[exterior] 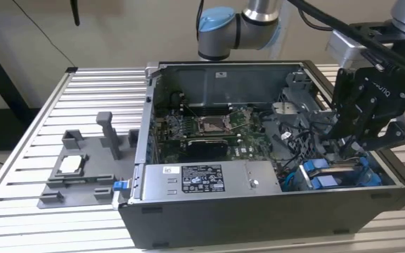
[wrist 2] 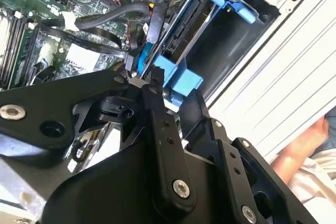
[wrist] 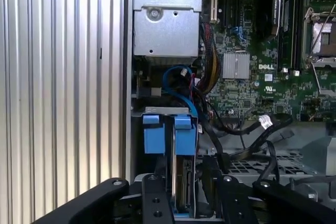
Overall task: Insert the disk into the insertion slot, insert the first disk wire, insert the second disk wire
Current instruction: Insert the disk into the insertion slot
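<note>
— Where is the disk (wrist: 181, 182) sitting?
— It is sitting edge-on in the insertion slot (wrist: 165, 110), at the computer case's (exterior: 259, 221) corner on the exterior view's right.
— And the gripper (exterior: 343, 153)?
— It is reaching down right at the disk's blue frame; I cannot tell whether it is gripping.

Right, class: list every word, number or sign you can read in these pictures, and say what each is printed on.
Power-supply label: print too small to read.
Sticker inside the case: too small to read.
Motherboard: white logo, left unquoted; tiny codes unreadable.
Cable tag: blurred.
</note>
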You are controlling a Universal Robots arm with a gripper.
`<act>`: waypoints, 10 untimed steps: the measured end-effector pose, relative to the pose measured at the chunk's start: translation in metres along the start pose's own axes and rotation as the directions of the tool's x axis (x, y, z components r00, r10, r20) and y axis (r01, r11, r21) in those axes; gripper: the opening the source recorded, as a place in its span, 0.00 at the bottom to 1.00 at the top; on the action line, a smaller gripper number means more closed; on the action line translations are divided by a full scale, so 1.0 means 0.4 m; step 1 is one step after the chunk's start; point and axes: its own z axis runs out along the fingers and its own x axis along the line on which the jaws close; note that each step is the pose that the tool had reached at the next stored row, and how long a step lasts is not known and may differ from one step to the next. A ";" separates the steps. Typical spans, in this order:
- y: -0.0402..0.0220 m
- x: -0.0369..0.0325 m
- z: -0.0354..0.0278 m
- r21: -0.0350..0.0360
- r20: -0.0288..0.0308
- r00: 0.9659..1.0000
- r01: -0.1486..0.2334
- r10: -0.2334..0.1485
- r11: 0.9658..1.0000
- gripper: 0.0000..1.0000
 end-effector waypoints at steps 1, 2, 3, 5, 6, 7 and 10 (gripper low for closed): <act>0.000 -0.001 -0.003 0.005 0.000 1.000 0.000 0.000 1.000 0.41; 0.000 -0.003 -0.003 0.016 0.000 1.000 0.000 0.000 1.000 0.41; 0.000 -0.005 -0.003 0.033 0.000 1.000 0.001 -0.001 0.999 0.41; 0.001 -0.012 -0.003 0.068 0.000 1.000 0.002 -0.002 0.998 0.41; 0.001 -0.018 -0.003 0.085 0.000 1.000 0.003 -0.003 0.996 0.41; 0.001 -0.026 -0.002 0.099 0.000 1.000 0.004 -0.004 0.995 0.41; 0.001 -0.057 -0.001 0.133 0.000 1.000 0.005 -0.005 0.991 0.41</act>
